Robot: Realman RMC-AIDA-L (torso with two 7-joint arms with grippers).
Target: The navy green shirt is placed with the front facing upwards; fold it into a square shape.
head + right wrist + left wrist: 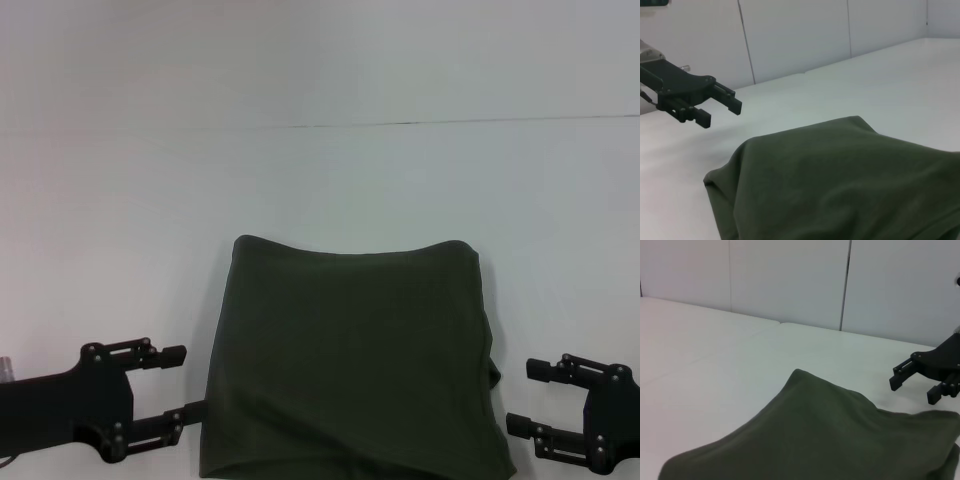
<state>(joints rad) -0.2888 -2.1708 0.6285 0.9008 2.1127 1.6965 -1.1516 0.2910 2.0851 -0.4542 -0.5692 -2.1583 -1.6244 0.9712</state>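
**Open tabletop all around the folded shirt**

The navy green shirt (350, 360) lies as a folded block in the near middle of the white tabletop (320, 170). Beyond its far edge the surface runs bare to the back wall (790, 280). A bare strip flanks each side. The left gripper (180, 385) sits just beside the shirt's left edge, jaws spread; the right gripper (530, 398) stands slightly off the right edge, jaws also spread.

Shirt (350, 360) near hem cut off by frame; lettering, collar hidden.
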